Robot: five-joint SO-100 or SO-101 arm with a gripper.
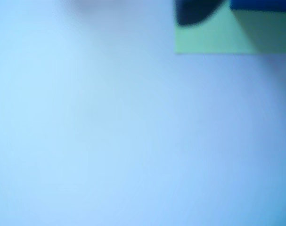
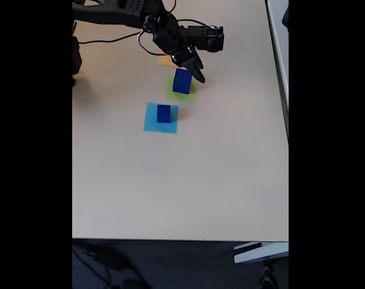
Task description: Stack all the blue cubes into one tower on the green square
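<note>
A larger blue cube (image 2: pixel 182 81) stands on the green square (image 2: pixel 171 93) in the fixed view. My gripper (image 2: pixel 196 71) hovers just above and right of it, jaws apart, holding nothing. A smaller blue cube (image 2: pixel 163 113) sits on a light-blue paper square (image 2: pixel 151 123) nearer the camera. In the blurred wrist view, the green square (image 1: pixel 208 40) lies at the top right. The blue cube (image 1: pixel 260 4) is at the top edge, and a dark fingertip (image 1: pixel 194 14) hangs to its left.
An orange-yellow paper square (image 2: pixel 165 61) lies behind the green one, partly under the gripper. The arm (image 2: pixel 122 12) and its cable reach in from the top left. The table's front edge (image 2: pixel 182 238) is far from the squares.
</note>
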